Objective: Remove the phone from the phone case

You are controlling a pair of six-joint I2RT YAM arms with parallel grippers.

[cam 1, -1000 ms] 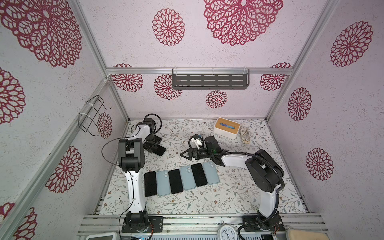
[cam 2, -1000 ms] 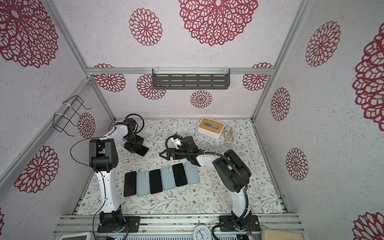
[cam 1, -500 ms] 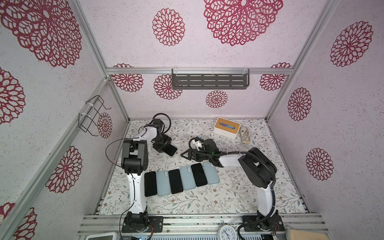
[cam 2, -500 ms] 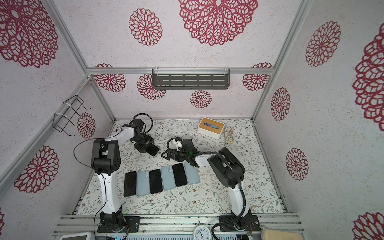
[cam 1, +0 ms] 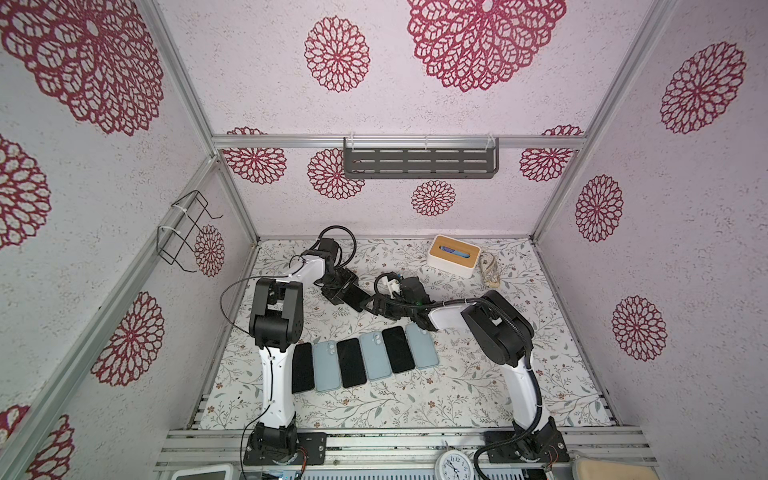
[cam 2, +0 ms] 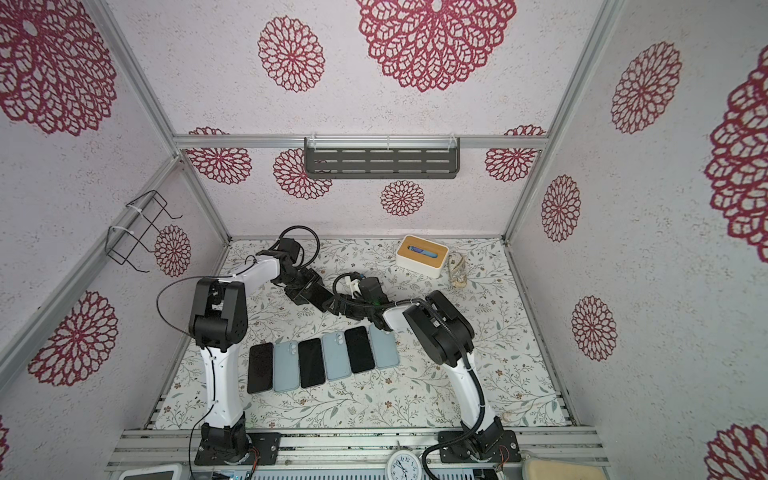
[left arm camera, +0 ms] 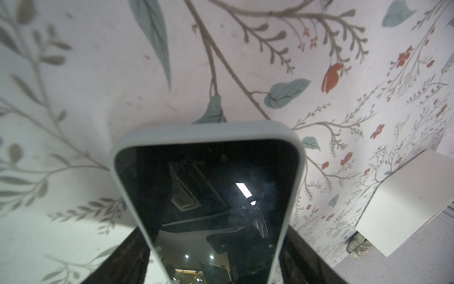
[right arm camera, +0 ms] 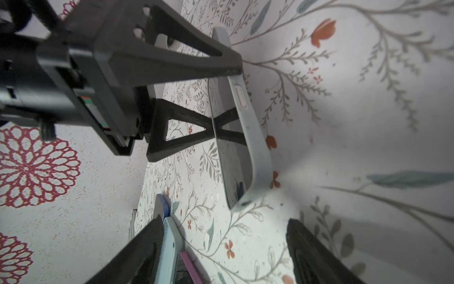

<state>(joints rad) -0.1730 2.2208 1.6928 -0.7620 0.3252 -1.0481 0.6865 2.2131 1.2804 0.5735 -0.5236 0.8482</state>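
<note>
Left gripper: closed on the long edges of the pale blue phone case, held clear of the floral table, far of centre. Phone: seated in the case, dark screen up. Right gripper: open, fingers apart, tips just short of the case's free end, no contact. Near centre: row of six black and pale blue slabs, flat, side by side. Far right: white box, wooden top.
</note>
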